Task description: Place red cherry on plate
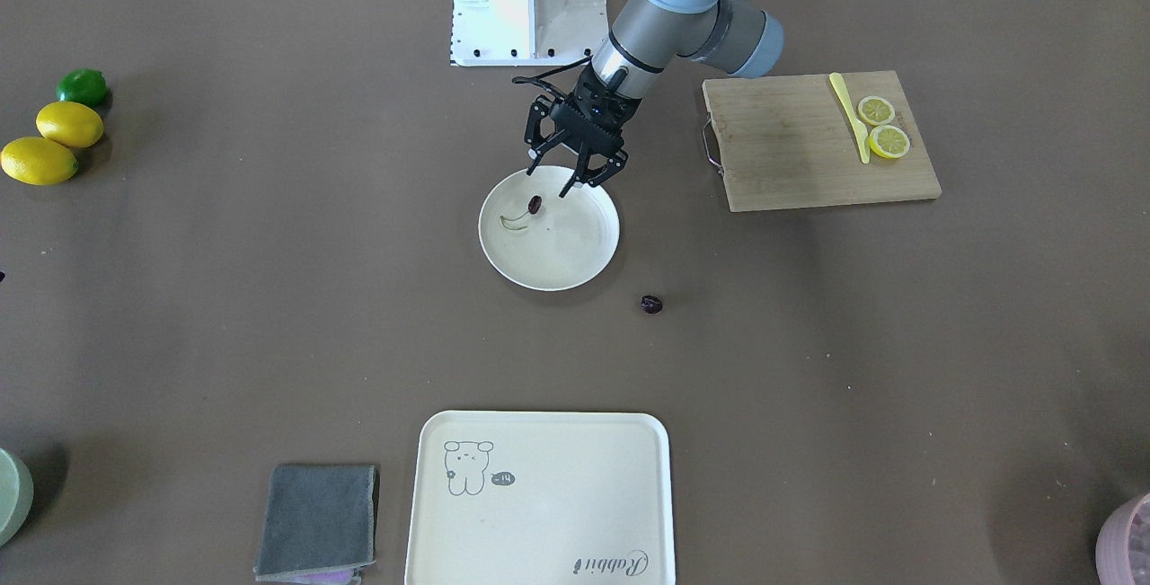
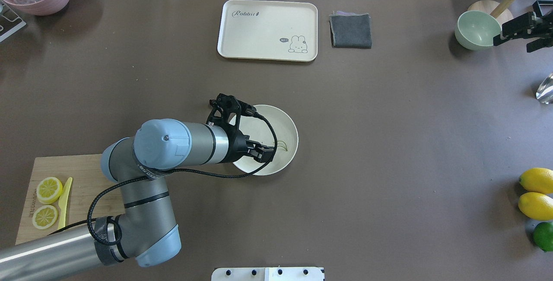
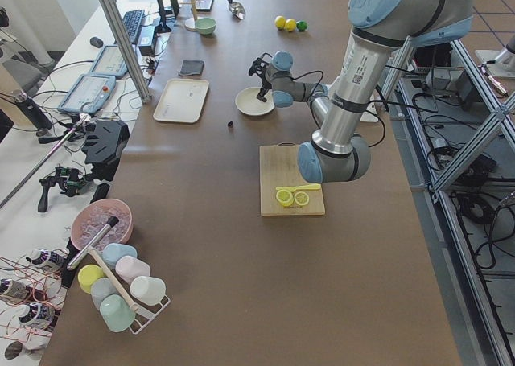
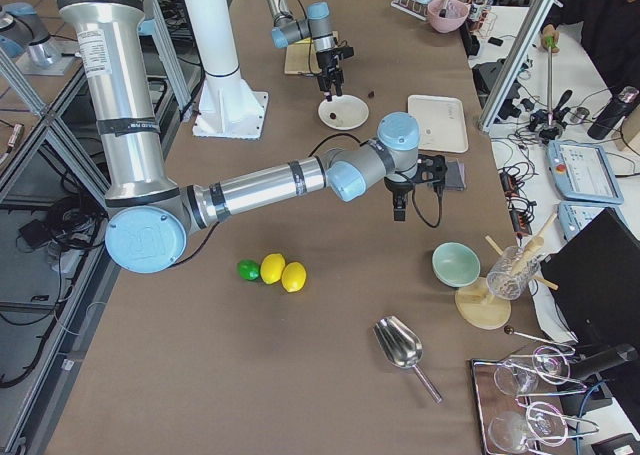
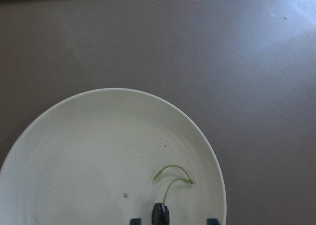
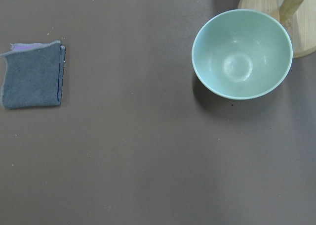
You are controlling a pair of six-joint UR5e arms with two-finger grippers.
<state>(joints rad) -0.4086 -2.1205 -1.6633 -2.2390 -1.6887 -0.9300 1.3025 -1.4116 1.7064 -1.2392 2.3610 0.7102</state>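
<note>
Jaws of the left gripper (image 1: 559, 181) stand spread and hold nothing, poised just above the robot-side rim of the round, shallow cream-white plate (image 1: 575, 248). The left wrist view shows the two tips set well apart at its bottom edge. The right gripper (image 2: 516, 35) is spread. It hangs far off to the side near a pale green bowl (image 6: 241, 54), clear of the work.

Largest is the brown surface (image 1: 269, 315), which lies bare all round the plate. The rectangular cream tray with a rabbit drawing (image 1: 557, 495) sits at the operators' edge, well apart. The wooden cutting board (image 1: 791, 154), carrying two lemon slices (image 1: 889, 141) and a yellow plastic knife (image 1: 849, 113), sits on the left arm's side, near the plate but not touching it. The plate itself is mid-surface, probably so that either arm can reach it. A folded grey cloth (image 1: 316, 520) lies beside the tray. A loose stemless dark cherry (image 1: 651, 304) rests on the surface just off the plate's operator-side rim and is not the target.

Smallest is the tiny dark maroon red cherry with its thin curved green stem (image 1: 535, 204). It lies on the plate's floor inside the raised rim, in the half nearer the robot, so the placing looks done. The rim should keep it from rolling off. A straight lift looks the safest way out, since a sideways sweep could catch the stem or the rim.
</note>
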